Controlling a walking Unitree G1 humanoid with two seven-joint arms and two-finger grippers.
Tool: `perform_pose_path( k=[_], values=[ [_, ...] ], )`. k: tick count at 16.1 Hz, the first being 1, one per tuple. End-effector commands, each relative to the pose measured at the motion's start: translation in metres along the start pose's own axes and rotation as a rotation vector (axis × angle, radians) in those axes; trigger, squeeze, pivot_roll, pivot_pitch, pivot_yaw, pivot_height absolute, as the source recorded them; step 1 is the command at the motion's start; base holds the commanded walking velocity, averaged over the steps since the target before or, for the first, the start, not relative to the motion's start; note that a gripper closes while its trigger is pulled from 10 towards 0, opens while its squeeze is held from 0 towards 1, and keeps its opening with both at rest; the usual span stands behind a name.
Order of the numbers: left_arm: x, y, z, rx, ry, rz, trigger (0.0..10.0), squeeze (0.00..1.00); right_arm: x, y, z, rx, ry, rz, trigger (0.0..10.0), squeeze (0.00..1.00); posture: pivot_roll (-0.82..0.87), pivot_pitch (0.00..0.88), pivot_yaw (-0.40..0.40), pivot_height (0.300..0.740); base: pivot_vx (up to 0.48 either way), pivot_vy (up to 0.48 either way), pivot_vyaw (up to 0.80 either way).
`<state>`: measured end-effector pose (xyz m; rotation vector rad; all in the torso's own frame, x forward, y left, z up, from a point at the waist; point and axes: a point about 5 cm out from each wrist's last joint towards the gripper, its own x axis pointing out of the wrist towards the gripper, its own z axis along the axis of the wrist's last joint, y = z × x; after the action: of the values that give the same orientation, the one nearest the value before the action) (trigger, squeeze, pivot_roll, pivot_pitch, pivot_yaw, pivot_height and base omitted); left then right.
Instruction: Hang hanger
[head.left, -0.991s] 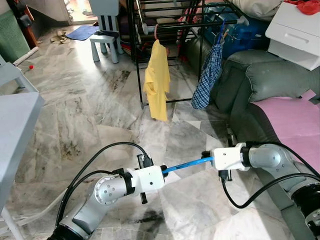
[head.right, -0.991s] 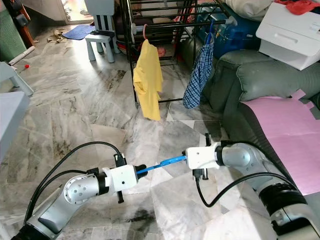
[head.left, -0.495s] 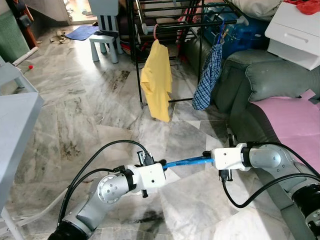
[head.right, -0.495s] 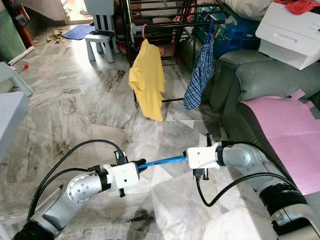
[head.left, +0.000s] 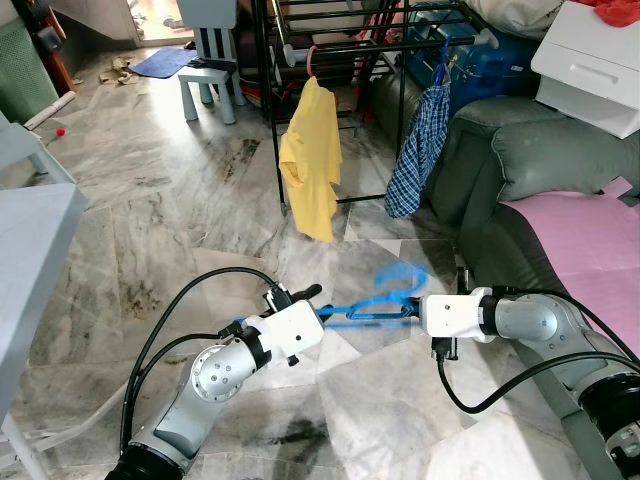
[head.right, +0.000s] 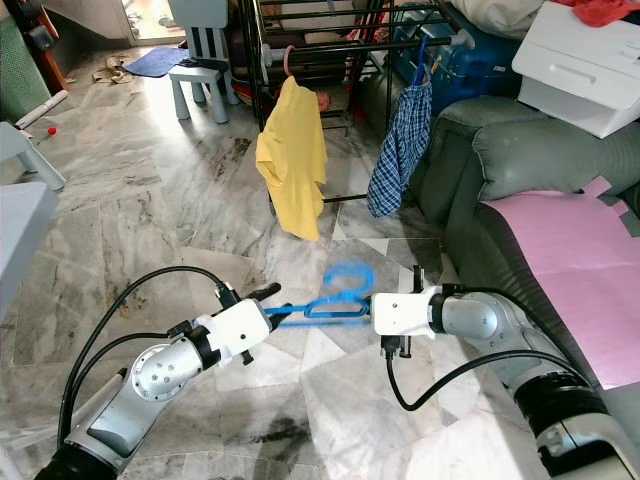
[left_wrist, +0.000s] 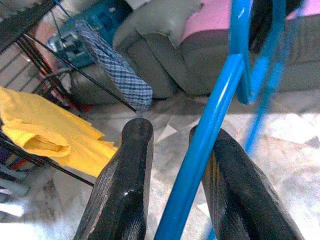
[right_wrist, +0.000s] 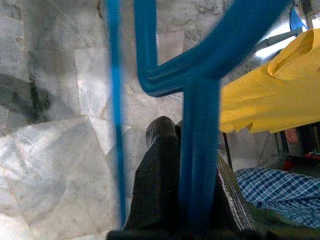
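Both silver arms reach forward and inward, low before the robot, elbows bent, black cables looping from each wrist. The left pincer (head.left: 312, 296) points toward the right arm; in the left wrist view its two black fingers (left_wrist: 122, 185) stand slightly parted with the blue hanger (head.left: 375, 305) bar running between them. The right pincer (head.left: 413, 312) points back toward the left arm, and its fingers (right_wrist: 160, 185) are closed against the hanger's bar.

marble floor (head.left: 150, 210), grey sofa (head.left: 540, 150), drying rack (head.left: 330, 40)
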<state>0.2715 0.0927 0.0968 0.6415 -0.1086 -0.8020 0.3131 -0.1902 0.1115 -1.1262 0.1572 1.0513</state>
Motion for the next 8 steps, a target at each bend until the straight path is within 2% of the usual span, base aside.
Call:
perform_pose_path(
  k=[1,3,5,6,8],
  values=[
    [0.001,0.010,0.012,0.060,-0.057,0.050,10.0,1.00,0.000,0.000,-0.001,0.006,0.005,-0.001,0.0,0.00,-0.03,0.064,-0.005,0.740,0.000,0.000,0.00],
    [0.006,0.016,0.021,0.066,-0.092,0.068,10.0,1.00,0.003,0.002,0.000,0.030,-0.001,-0.011,0.0,0.00,-0.03,0.060,-0.007,0.740,0.000,0.000,0.00],
    [0.009,0.022,0.027,0.025,-0.117,0.103,10.0,1.00,0.006,0.003,-0.006,0.052,0.042,-0.037,0.0,0.00,-0.03,0.058,-0.005,0.740,0.000,0.000,0.00],
    [0.010,0.022,0.028,-0.012,-0.124,0.105,10.0,1.00,0.008,0.003,-0.008,0.093,0.053,-0.067,0.0,0.00,-0.03,0.058,-0.005,0.740,0.000,0.000,0.00],
    [0.010,0.012,0.031,-0.077,-0.122,0.029,10.0,1.00,0.011,0.000,-0.010,0.166,0.073,-0.139,0.0,0.00,-0.03,0.056,-0.003,0.740,0.000,0.000,0.00]
  ],
)
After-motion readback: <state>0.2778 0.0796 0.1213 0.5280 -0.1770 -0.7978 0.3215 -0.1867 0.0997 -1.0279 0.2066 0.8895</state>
